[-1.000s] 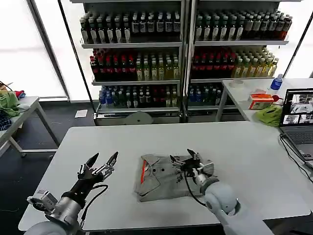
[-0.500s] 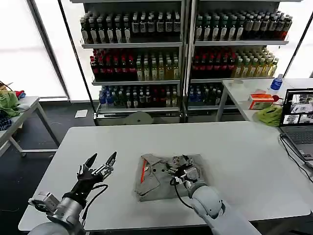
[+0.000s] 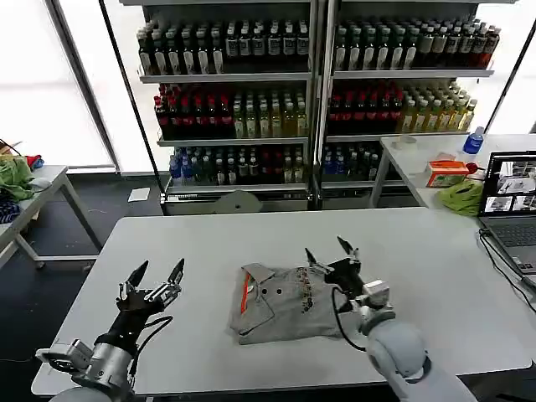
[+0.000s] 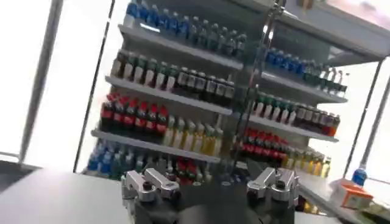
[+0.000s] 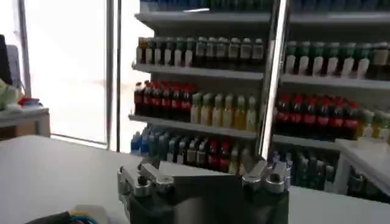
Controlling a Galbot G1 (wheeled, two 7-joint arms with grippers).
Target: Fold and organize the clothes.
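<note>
A light grey collared shirt lies folded into a rough rectangle on the middle of the white table. Its orange-red neck lining and buttons show at its left end, and a small multicoloured print sits near the middle. My right gripper hangs open just above the shirt's far right corner, fingers pointing up and away, holding nothing. Over bare table to the left of the shirt, my left gripper is also open and empty.
A laptop with its cable sits at the table's right edge. Behind it, a second table holds a green cloth, an orange box and a water bottle. Bottle shelves stand behind. A side table is at far left.
My right gripper has lifted off the shirt's middle and stayed open. The left gripper has drawn back to the left. The shirt now lies flatter.
</note>
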